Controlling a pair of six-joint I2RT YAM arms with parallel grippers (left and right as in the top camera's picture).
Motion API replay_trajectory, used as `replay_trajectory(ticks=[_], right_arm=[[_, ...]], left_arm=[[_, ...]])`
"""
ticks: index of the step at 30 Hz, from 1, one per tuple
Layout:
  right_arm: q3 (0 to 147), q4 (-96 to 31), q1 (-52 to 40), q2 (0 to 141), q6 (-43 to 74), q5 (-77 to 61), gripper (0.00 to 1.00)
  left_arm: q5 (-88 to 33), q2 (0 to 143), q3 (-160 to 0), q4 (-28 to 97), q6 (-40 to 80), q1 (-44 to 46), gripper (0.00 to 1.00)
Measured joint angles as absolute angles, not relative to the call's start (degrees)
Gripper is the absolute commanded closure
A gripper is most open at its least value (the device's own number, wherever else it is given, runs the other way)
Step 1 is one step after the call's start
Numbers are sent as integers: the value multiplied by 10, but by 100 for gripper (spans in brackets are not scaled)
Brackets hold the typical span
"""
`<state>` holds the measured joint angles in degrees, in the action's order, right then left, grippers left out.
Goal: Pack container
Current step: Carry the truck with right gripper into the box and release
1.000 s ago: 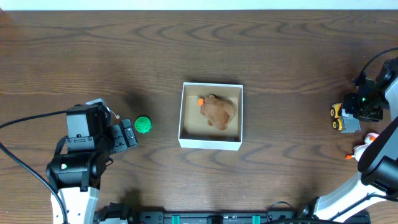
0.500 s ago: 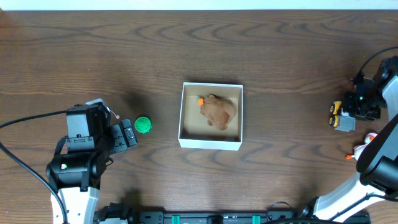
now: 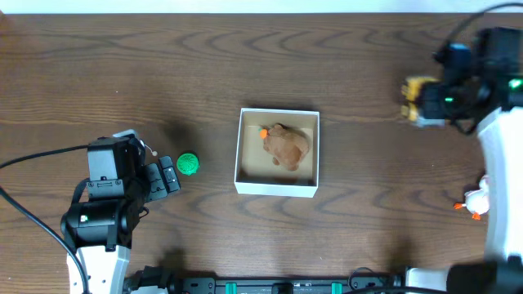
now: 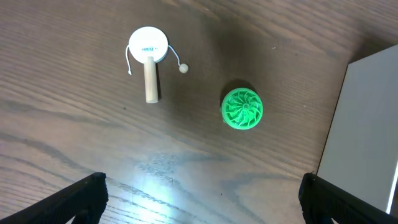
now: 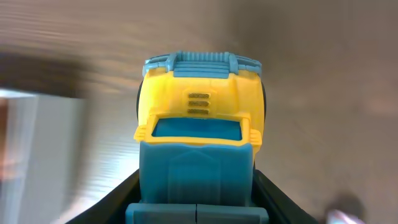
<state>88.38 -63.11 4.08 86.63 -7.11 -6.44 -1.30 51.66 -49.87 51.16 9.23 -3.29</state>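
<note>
Table (image 3: 163,65) | right fingers (image 5: 118,205) clamp toy truck (image 5: 199,124), now raised | left fingers (image 4: 81,199) spread

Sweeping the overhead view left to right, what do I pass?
left tool → green disc → container → yellow toy truck → white duck toy

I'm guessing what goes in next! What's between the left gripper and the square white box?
Overhead, one small green round plastic toy lies between the open left gripper and the white-walled, brown-floored container.
</note>
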Motion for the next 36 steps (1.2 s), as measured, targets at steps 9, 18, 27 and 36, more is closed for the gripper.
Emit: replay_trajectory(ticks=[9, 18, 27, 36], right_arm=[[884, -560, -266, 826, -118, -62, 99], [884, -494, -390, 957, -113, -23, 99], [884, -463, -400, 1061, 10, -13, 99], [884, -442, -400, 1067, 207, 16, 99]], left_arm=[[-13, 517, -499, 512, 92, -33, 2], [-13, 517, -499, 516, 92, -33, 2], [-13, 517, -499, 521, 92, -33, 2], [-13, 517, -499, 521, 92, -33, 2]])
